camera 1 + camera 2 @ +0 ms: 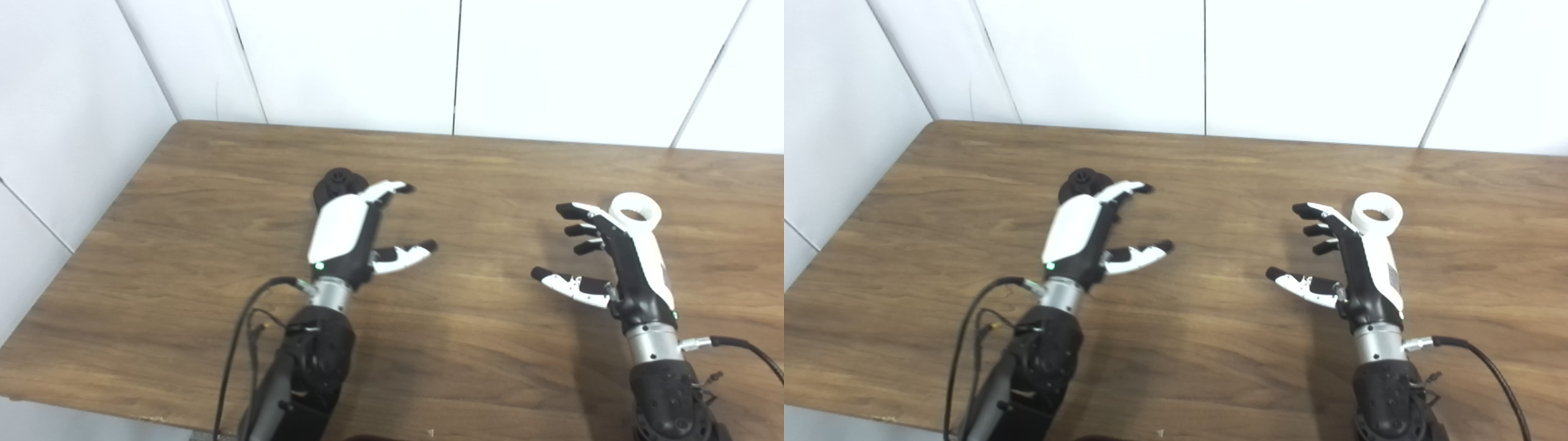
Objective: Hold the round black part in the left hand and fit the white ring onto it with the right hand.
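Over on the wooden counter (184, 257), from the left eye view, nothing had really started. My left hand (352, 236) hung above the wood with fingers spread and thumb stuck out to the side, gripping nothing. The round black part (334, 184) sat on the counter just behind that hand, half hidden by the white back of it. I couldn't tell if the hand was brushing it or just near. My right hand (612, 263) was also splayed and empty, palm turned toward the middle. The white ring (637, 211) stood on the counter right behind it, hole facing up, partly covered by the edge of the hand.

So as far as I'd judge it: no part picked up, no ring picked up, nothing fitted. Pretty much the whole job was left. Left hand had to get hold of the black part, right had to grab the ring, then bring them together.

From the right eye view, same deal, just shifted. My left hand (1090, 236) and right hand (1350, 263) both hung loose with nothing in them. What this one gave me that the other didn't: the white ring (1376, 214) showed more of its outline clear of my hand, so it looked beside the hand rather than in it. The round black part (1081, 182) was a bit blurrier there, though the knobby middle still showed.
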Controlling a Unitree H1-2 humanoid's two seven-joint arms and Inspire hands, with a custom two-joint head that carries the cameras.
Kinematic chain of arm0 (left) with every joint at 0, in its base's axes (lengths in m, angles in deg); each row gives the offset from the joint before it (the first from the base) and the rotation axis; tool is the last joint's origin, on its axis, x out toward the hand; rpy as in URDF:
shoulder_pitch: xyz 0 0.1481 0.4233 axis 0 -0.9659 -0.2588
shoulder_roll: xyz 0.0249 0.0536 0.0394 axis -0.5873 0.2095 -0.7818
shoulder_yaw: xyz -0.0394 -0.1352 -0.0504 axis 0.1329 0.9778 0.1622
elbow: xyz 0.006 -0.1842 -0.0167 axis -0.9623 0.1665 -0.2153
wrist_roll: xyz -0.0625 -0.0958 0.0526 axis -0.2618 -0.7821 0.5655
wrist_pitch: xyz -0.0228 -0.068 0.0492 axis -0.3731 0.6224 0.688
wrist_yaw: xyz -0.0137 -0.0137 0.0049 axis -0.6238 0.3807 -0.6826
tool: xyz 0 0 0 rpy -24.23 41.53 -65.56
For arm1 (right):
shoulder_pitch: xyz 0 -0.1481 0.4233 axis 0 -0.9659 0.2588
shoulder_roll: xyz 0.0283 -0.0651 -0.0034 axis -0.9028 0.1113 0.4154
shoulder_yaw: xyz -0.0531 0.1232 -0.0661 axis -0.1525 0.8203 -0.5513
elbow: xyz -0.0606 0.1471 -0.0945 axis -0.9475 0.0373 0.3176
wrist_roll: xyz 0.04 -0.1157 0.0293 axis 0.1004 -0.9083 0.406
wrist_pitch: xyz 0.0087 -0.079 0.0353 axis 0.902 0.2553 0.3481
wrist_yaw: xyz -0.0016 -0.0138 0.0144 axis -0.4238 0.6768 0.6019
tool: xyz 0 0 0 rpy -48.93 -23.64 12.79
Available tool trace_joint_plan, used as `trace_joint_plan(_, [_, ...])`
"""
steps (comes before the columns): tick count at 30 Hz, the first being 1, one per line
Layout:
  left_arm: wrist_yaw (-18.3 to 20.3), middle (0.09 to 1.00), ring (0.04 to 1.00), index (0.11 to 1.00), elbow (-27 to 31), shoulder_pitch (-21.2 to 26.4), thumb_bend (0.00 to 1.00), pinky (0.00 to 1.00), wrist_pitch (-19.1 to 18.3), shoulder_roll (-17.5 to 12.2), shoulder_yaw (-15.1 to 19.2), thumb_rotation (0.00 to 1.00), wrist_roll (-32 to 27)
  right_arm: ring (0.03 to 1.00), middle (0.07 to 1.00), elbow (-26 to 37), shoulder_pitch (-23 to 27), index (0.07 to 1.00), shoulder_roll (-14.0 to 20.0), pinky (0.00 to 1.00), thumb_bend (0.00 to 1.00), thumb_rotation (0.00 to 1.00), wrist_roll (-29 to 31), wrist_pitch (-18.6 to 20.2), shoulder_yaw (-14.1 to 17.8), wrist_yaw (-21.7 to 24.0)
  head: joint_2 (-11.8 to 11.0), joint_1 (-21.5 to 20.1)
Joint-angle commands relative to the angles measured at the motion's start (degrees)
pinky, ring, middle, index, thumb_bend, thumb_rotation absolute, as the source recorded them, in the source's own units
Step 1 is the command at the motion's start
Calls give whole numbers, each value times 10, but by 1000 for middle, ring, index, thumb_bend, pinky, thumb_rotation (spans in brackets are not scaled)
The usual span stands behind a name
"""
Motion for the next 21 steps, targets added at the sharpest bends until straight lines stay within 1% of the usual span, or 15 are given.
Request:
trace_joint_plan(1, [-25,933,963,799,11,15,771,775,5,-13,15,404,11,696,769,15,17,745,4,564,703,0,-1,-20,4,-10,1,1])
trace_joint_plan(8, [-41,969,979,830,-3,23,796,794,-5,-31,58,459,12,689,763,15,19,743,8,552,701,2,-7,-18,3,-10,2,2])
trace_joint_plan(12, [-67,976,979,825,-19,30,825,801,-6,-41,81,465,17,691,763,15,19,746,10,558,700,0,-5,-18,3,-9,2,5])
trace_joint_plan(16, [-97,998,997,831,-39,40,840,850,-13,-52,104,459,22,687,761,12,21,744,11,551,703,0,-4,-22,4,-10,2,7])
trace_joint_plan(21, [-116,1000,1000,844,-56,51,834,877,-21,-67,118,466,23,686,759,8,22,743,11,547,702,3,-4,-24,2,-12,0,7])
